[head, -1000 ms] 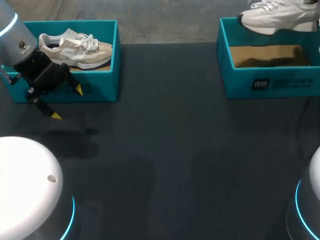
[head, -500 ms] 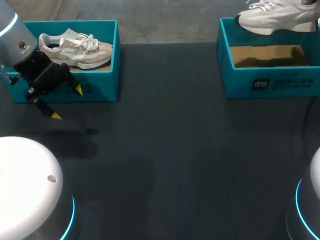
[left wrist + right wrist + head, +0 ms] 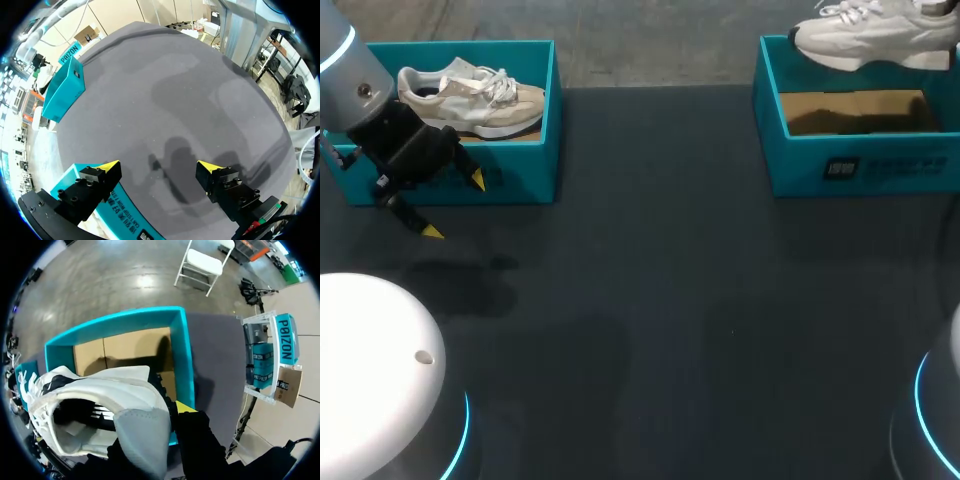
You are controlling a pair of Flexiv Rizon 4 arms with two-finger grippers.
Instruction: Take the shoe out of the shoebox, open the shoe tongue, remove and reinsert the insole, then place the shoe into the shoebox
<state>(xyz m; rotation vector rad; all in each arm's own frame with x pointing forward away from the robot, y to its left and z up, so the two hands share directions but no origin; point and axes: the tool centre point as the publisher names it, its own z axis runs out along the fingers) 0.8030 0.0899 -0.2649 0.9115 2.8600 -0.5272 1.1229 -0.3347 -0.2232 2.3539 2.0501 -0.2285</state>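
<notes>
Head view, table [image 3: 660,300]: a dark surface with one teal box at each far corner.
Right shoebox [image 3: 860,165]: open, with a bare brown cardboard floor. The right wrist view [image 3: 182,350] shows the same floor with a shadow across it.
Left shoebox [image 3: 520,170]: open, standing well apart from the right one. In the left wrist view its wall lies just under the left finger, and the right shoebox [image 3: 62,90] sits far across the table.
White shoe [image 3: 870,40]: in the air above the right shoebox, over its far wall, with the toe pointing toward the table's middle. From the right wrist [image 3: 100,395] its opening faces the camera, above the cardboard floor.
Beige shoe [image 3: 470,100]: lying inside the left shoebox, laces up.
Left gripper [image 3: 454,206]: in front of the left shoebox's front wall, above the table. Its jaws are spread wide with nothing between them [image 3: 160,166].
Right gripper [image 3: 155,435]: clamped on the white shoe's heel, grey heel tab between the fingers, one yellow tip showing beside it.
</notes>
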